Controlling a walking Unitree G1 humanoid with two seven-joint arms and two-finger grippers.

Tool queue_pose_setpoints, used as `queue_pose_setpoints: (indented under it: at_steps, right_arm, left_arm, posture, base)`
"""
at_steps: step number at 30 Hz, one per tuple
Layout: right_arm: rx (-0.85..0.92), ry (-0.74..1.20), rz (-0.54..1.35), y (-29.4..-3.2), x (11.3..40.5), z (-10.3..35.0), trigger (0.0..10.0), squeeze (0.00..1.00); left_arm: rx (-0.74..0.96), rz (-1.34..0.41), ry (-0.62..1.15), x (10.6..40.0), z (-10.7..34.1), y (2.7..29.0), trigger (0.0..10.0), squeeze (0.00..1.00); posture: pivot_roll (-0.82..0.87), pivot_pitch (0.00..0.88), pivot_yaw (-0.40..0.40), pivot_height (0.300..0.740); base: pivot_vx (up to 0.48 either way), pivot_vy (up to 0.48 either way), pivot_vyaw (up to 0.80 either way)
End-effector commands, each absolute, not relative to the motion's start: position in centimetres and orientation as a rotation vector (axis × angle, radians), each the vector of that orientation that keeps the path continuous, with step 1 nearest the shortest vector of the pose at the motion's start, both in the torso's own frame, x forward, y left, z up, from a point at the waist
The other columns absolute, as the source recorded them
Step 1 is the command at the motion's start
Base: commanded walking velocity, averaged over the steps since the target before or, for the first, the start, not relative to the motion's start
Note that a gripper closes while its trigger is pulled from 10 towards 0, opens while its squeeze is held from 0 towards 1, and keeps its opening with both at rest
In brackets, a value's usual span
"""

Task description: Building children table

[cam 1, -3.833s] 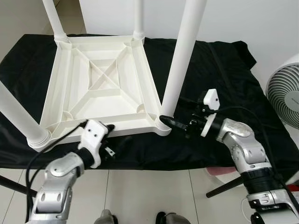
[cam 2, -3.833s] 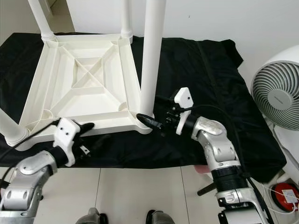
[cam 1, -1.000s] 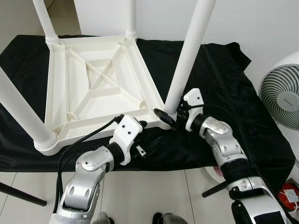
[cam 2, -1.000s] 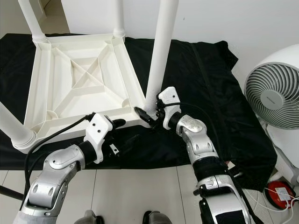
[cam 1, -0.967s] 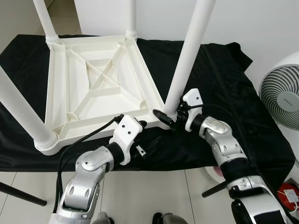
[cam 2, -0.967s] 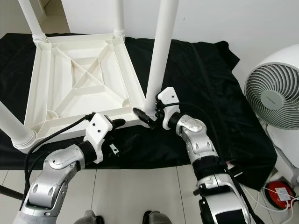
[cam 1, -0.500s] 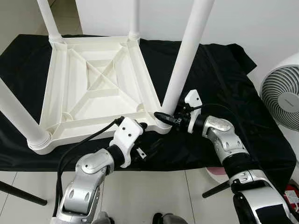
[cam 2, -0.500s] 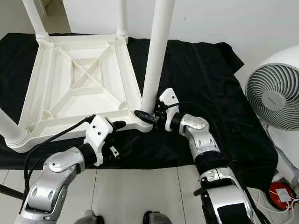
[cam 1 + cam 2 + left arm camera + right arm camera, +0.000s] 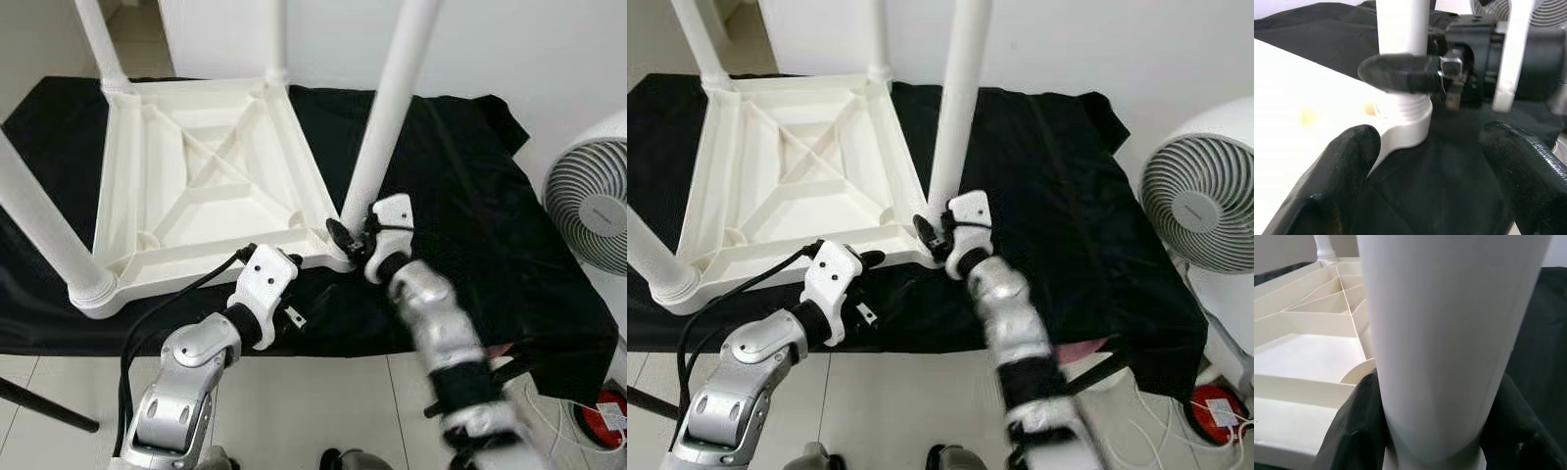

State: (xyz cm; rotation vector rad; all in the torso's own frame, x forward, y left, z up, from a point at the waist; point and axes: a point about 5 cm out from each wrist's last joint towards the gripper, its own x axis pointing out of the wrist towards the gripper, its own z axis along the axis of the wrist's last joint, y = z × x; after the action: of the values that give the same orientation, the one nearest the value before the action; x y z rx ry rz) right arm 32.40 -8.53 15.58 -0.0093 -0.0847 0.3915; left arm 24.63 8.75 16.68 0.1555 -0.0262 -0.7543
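Right gripper (image 9: 1432, 431): you have its two black fingers clamped around the base of the near-right leg (image 9: 384, 117), one finger on each side of the shaft, just above the corner socket (image 9: 1408, 125) of the tabletop.
Left gripper (image 9: 1425, 166): your fingers are spread apart and hold nothing; it sits at the tabletop's near edge, just left of that socket, one finger touching the rim.
Key relation: the leg's long axis stands upright, straight out of the socket; it lies right in your right gripper's grasp, so a twist or push runs along that upright line. The right arm is the one on it, the left only near.
Tabletop (image 9: 196, 186): the white children's table lies upside down on the black cloth (image 9: 460, 196), ribbed underside up.
Other legs: one stands at the tabletop's near-left corner (image 9: 44, 230), two more at the far corners (image 9: 98, 44).
Fan (image 9: 588, 211): well right of the tabletop, apart from the work.
Judgement: this leg looks seated; whether it is fully home you cannot tell.
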Motion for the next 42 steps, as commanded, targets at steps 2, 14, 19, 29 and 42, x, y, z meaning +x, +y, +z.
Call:
queue_pose_setpoints:
  at_steps: [2, 14, 19, 29, 42]
  right_arm:
    - [-0.012, -0.001, 0.294, -8.5, 31.6, 13.8, 10.0, 0.00]
    - [0.047, -0.031, 0.294, -9.0, 31.5, 15.0, 10.0, 1.00]
    - [0.019, -0.111, 0.397, -9.9, 31.6, 16.4, 10.0, 1.00]
    - [-0.037, -0.156, 0.750, -11.3, 31.9, 17.9, 10.0, 0.00]
    - [-0.194, -0.075, 0.985, -11.0, 33.8, 16.3, 10.0, 0.00]
  left_arm:
    - [0.158, -0.713, -0.014, 24.8, 16.5, 8.8, 10.0, 0.00]
    - [0.150, -0.696, -0.017, 24.9, 16.6, 8.7, 10.0, 0.00]
    - [0.154, -0.696, -0.016, 24.8, 16.6, 8.8, 10.0, 0.00]
    - [0.159, -0.697, -0.019, 24.8, 16.7, 8.8, 10.0, 0.00]
    - [0.165, -0.704, -0.034, 25.2, 16.9, 8.7, 10.0, 0.00]
  posture:
    - [-0.06, 0.113, -0.027, 0.740]
    - [-0.06, 0.119, -0.031, 0.740]
    - [-0.06, 0.120, -0.031, 0.740]
    - [-0.05, 0.105, -0.031, 0.740]
    - [-0.04, 0.068, -0.031, 0.740]
  base:
    - [0.000, 0.000, 0.00]
    - [0.000, 0.000, 0.00]
    - [0.000, 0.000, 0.00]
    - [0.000, 0.000, 0.00]
    - [0.000, 0.000, 0.00]
